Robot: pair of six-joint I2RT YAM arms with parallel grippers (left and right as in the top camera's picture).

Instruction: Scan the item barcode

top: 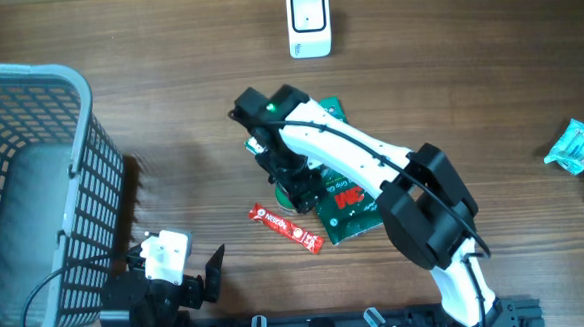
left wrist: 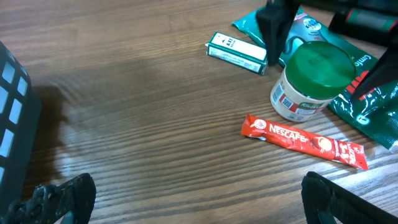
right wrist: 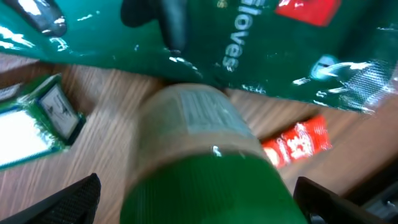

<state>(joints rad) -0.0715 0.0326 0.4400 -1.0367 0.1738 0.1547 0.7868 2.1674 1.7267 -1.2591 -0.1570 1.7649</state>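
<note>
green-lid jar (left wrist: 311, 78) crowded among nescafe stick (left wrist: 305, 142), gloves packet (left wrist: 359, 115), small box (left wrist: 236, 52)

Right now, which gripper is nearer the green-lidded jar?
Right. The right gripper is at the green-lidded jar, open jaws either side of it. The left gripper sits open beside the basket, the red Nescafe stick lying between it and the jar.
</note>
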